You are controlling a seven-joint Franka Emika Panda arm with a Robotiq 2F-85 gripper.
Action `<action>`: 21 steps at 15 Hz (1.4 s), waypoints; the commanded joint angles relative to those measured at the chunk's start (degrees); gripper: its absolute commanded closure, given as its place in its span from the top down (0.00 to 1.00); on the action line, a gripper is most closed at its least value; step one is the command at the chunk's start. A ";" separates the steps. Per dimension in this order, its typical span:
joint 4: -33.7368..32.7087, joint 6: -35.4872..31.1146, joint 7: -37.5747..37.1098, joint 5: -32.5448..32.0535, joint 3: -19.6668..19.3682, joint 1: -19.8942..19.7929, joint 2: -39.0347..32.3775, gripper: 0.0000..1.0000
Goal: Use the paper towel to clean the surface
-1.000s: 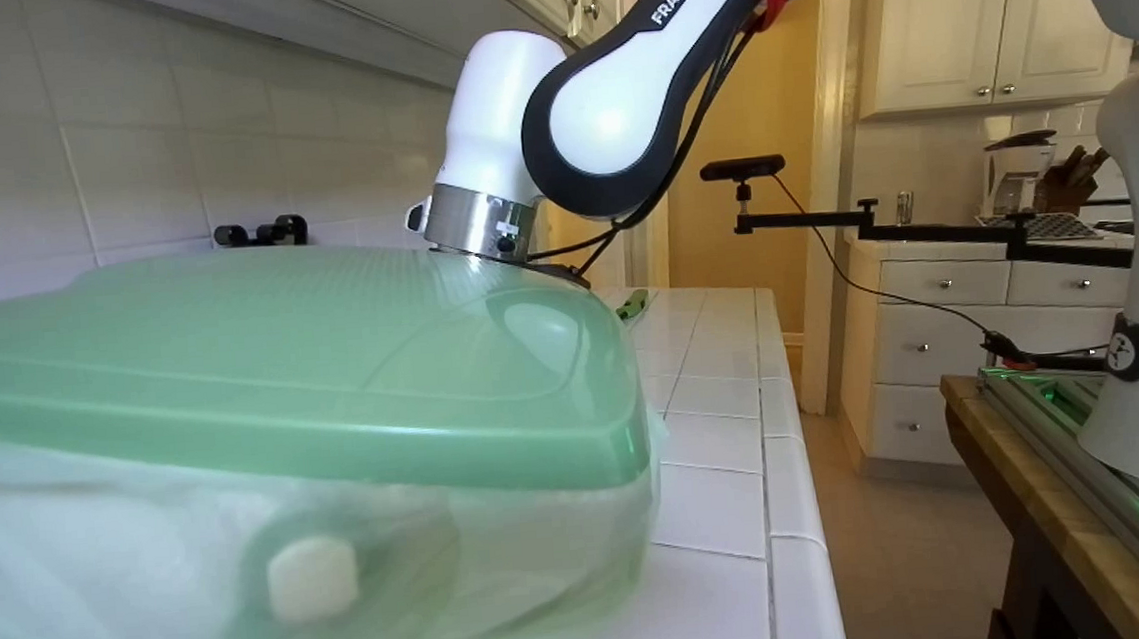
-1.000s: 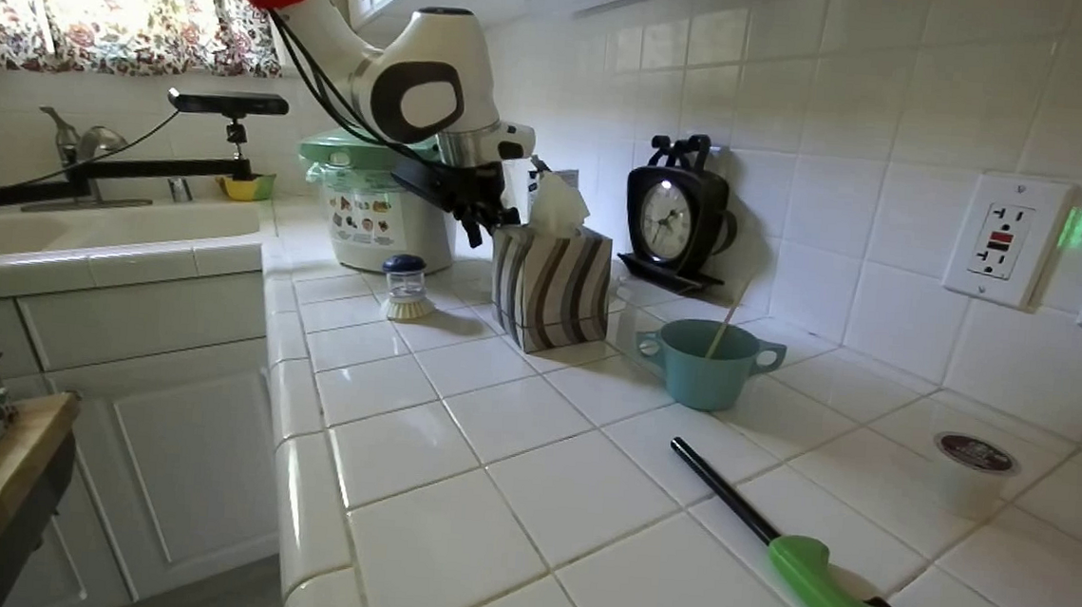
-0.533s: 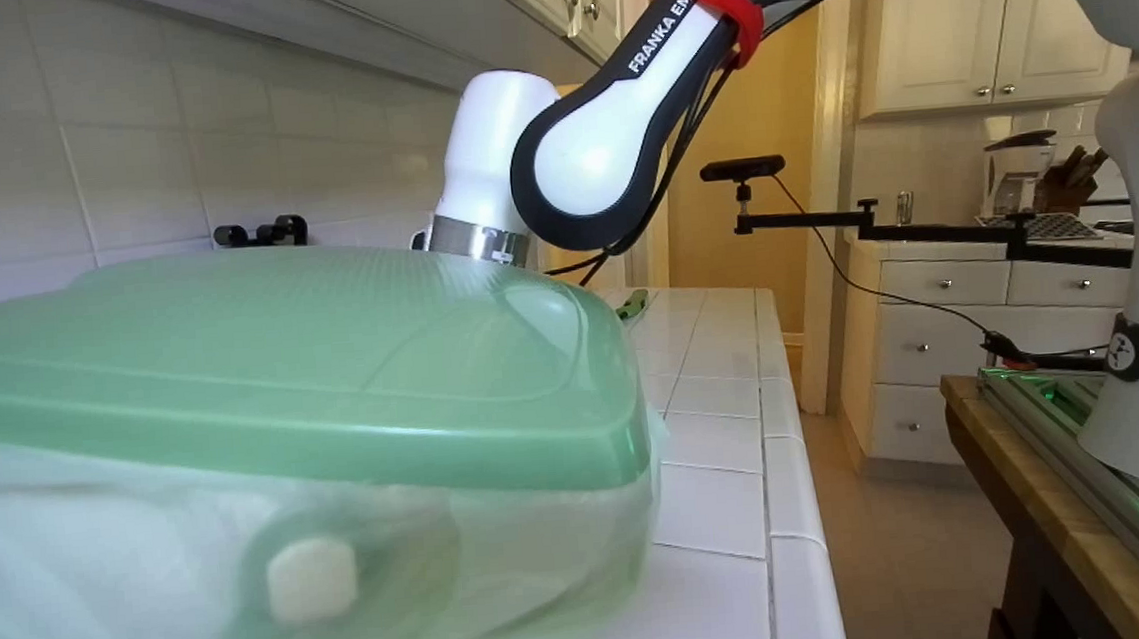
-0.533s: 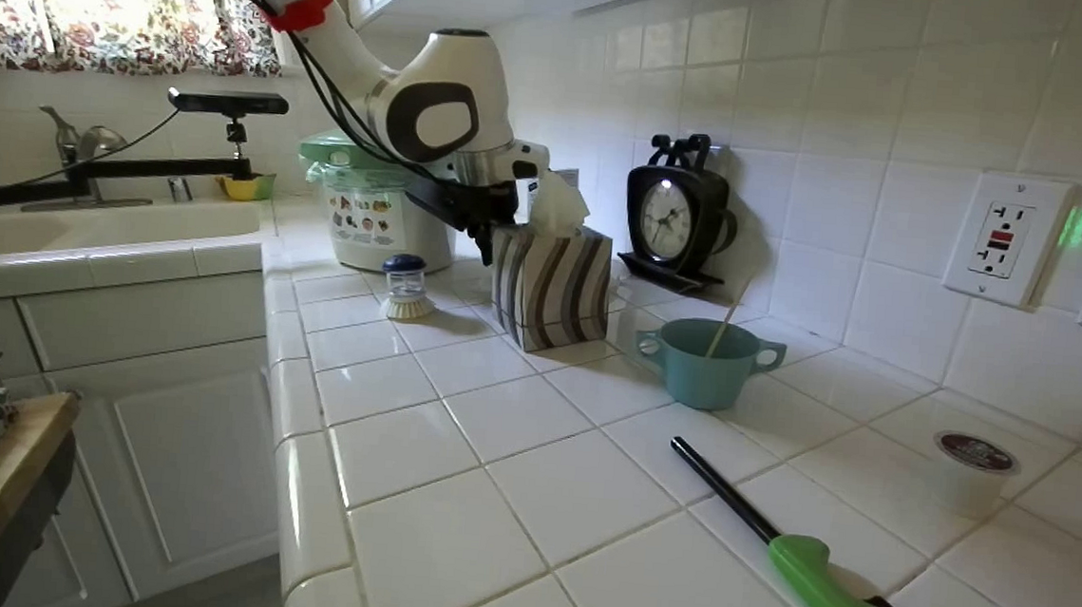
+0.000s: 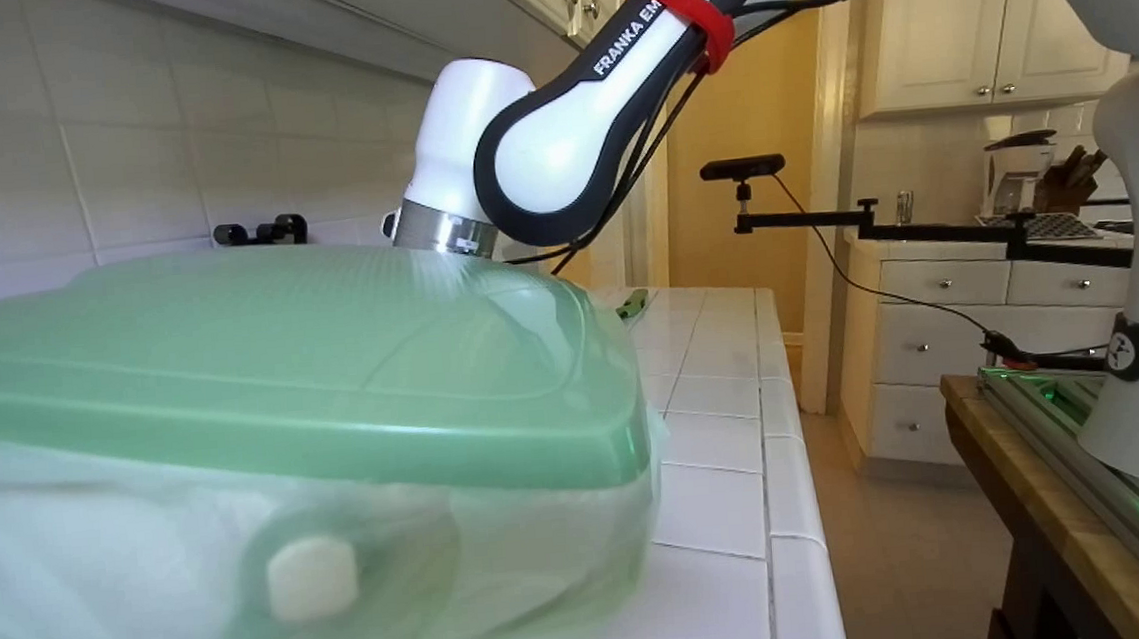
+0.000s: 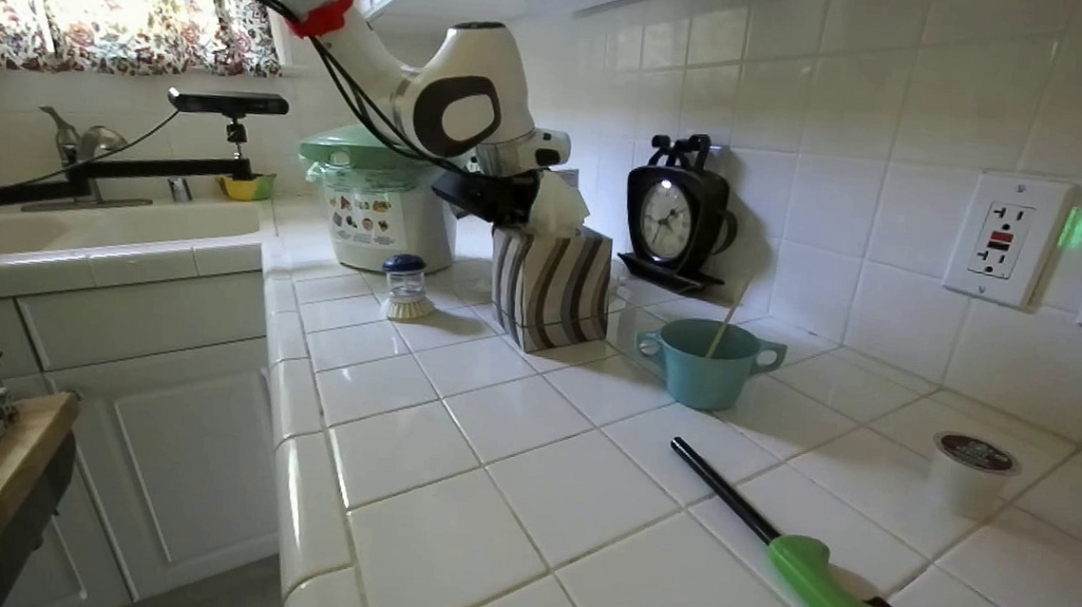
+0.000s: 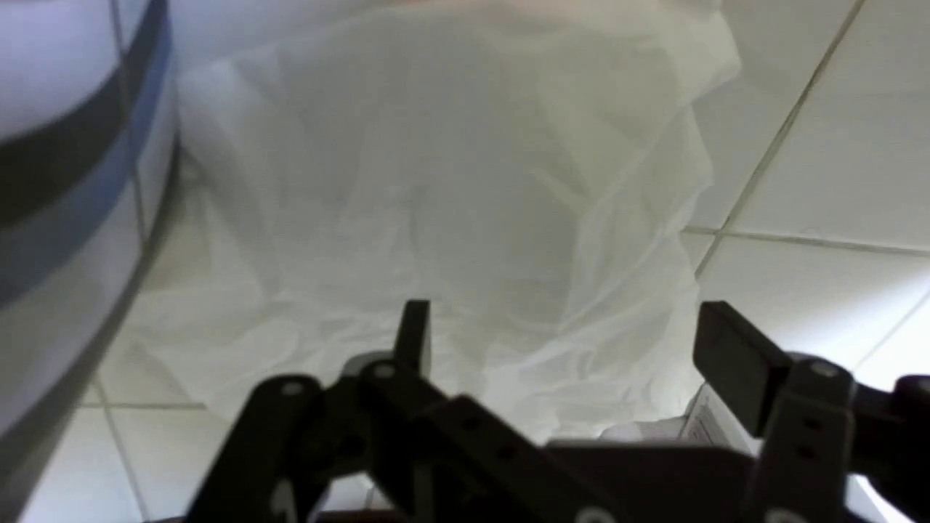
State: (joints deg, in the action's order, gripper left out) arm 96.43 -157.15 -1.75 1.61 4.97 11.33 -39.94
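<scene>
Paper towel, thin-looking and rumpled, lies spread over the glossy tiles of the tabletop, in the wrist view just right of the striped tissue box. The end effector is over the towel's near part with the jaws wide apart and nothing held: the left finger is above the paper, the right finger about at its right margin. Both exterior views hide the fingertips, so contact with the tile cannot be told.

The towel should weigh next to nothing and be limp, with no stiffness to push against; lying flat, it gives the pads little to bite. I would judge the creased ridges between the fingers the best hold: go down until the tips meet the tile, then close slowly so the paper bunches into a thick fold. A gentle squeeze should do. A thin single edge could slip out or tear, and the left margin runs up to the box, where I cannot tell whether any is pinned; a hard tug there risks a rip.
</scene>
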 commanded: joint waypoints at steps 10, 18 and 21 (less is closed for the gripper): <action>-9.18 7.87 -1.44 -1.21 -1.01 0.94 -6.26 0.00; -7.00 10.03 -3.03 -1.08 -1.52 1.55 -1.92 0.00; -5.27 12.28 -5.05 -1.38 -2.11 2.09 1.60 0.00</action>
State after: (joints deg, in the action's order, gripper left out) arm 89.01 -147.72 -3.90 1.54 3.82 12.56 -41.90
